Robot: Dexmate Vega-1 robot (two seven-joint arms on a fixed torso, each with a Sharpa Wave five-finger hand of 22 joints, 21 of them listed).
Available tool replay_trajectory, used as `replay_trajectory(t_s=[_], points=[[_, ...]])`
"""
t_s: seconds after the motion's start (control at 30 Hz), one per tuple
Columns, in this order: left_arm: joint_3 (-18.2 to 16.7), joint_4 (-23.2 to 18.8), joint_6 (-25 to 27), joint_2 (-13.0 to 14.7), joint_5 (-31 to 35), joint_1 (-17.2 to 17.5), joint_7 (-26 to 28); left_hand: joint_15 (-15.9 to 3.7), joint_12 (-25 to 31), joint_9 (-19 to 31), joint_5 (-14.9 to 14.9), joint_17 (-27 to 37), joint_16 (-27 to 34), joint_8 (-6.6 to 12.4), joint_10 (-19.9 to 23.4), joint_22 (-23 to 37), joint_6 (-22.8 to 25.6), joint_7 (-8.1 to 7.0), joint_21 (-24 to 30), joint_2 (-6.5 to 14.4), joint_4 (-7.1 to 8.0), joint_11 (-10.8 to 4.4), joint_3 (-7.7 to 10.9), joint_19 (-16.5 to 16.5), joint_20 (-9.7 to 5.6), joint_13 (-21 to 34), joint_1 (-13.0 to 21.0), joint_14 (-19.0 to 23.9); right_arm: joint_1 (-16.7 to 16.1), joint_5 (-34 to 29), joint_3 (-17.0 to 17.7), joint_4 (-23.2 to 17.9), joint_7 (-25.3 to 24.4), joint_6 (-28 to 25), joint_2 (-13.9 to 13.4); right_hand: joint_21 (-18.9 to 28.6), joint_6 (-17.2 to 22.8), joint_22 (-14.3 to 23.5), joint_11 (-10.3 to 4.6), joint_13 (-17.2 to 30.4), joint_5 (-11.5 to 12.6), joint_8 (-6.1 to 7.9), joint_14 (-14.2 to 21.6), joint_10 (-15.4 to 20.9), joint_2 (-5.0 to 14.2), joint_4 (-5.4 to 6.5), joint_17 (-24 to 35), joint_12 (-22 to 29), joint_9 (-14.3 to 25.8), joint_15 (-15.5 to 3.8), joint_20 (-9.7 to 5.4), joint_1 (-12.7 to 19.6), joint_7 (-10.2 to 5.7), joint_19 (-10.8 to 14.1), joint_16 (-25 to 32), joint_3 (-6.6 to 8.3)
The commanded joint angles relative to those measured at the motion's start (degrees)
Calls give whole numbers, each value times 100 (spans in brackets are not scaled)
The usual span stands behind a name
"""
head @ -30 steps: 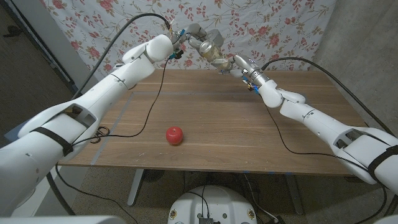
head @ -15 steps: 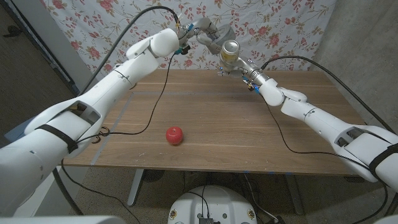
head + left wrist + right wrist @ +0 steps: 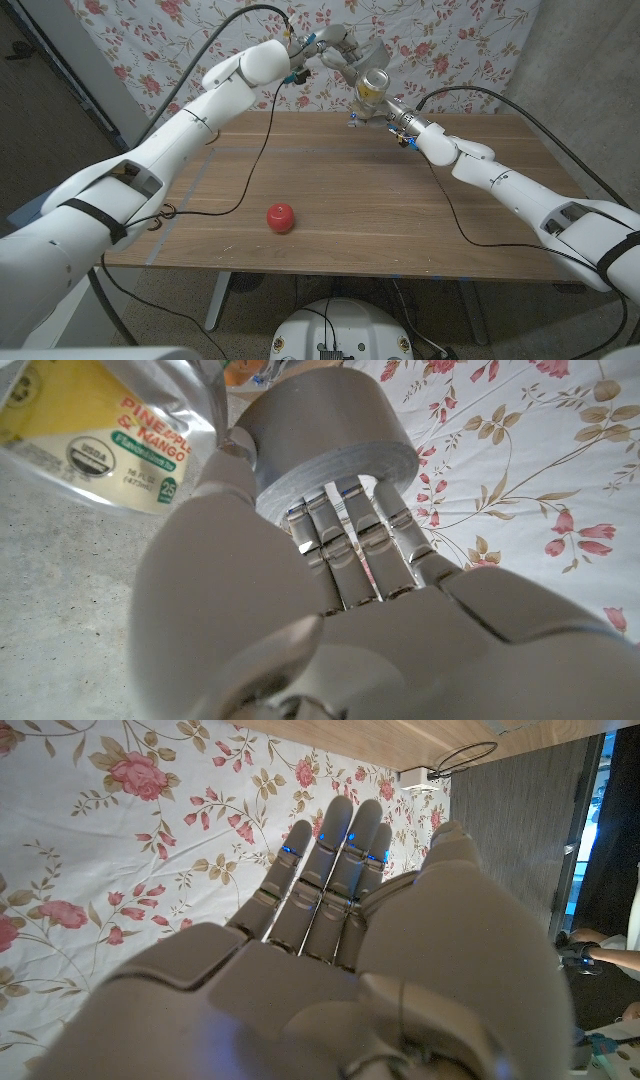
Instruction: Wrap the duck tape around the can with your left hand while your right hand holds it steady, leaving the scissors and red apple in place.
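A metal can (image 3: 374,86) with a yellow label is held up above the table's far edge by my right hand (image 3: 389,108), which grips it from below. My left hand (image 3: 338,47) is just beyond and above the can, holding a roll of grey duct tape (image 3: 322,438). In the left wrist view the fingers (image 3: 350,540) wrap the roll, and the can (image 3: 95,425) lies close beside it. The right wrist view has the back of my right hand (image 3: 330,960) against the floral cloth, hiding the can. The red apple (image 3: 281,216) sits mid-table.
Scissors (image 3: 165,212) lie at the table's left edge, partly under my left arm. A black cable (image 3: 250,165) runs across the wooden table (image 3: 400,210). A small white object (image 3: 355,122) sits near the far edge. The floral cloth (image 3: 200,30) hangs behind.
The can has turned more upright. My left hand with the tape has moved up and to the right, around the can's far side.
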Motion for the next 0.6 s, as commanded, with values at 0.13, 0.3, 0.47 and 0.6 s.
replay_trajectory(t_s=[0.13,0.3,0.47,0.6], points=[[73,-269,-80,10,354,-2,176,-705,-42,144,-139,66,122,212,188,23,933,-657,102,1325,-12,-147,-123,-41,0,97,1343,91,7,-207,-73,-227,346,-105,-75,52,551,3,9,15,48,-21,68,13,763,24,2,-23,13,-548,-656,757,-502,-46,-38,-54],[121,-350,-122,0,450,-37,86,-705,-56,119,-168,76,147,227,239,10,962,-700,115,1304,-11,-152,-189,-28,-10,124,1363,123,11,-272,-100,-220,332,-94,-49,54,558,2,20,-1,57,-22,67,26,768,28,-5,-36,13,-549,-652,775,-504,-53,-55,-64],[195,-421,-113,12,514,-93,-150,-706,-163,13,-222,54,127,157,244,-9,865,-689,120,1357,9,-153,-290,-75,20,158,1441,89,-20,-251,-64,-273,324,-99,-56,58,563,2,15,12,63,-22,70,23,770,34,-9,-38,16,-547,-651,785,-502,-52,-68,-76],[214,-484,-74,37,490,-120,-371,-705,-236,-13,-257,30,97,93,192,-14,728,-649,123,1401,22,-138,-330,-107,71,172,1478,55,-48,-195,-22,-308,356,-120,-68,61,563,2,12,15,69,-27,73,27,773,42,-14,-42,16,-547,-651,793,-496,-53,-81,-88]])
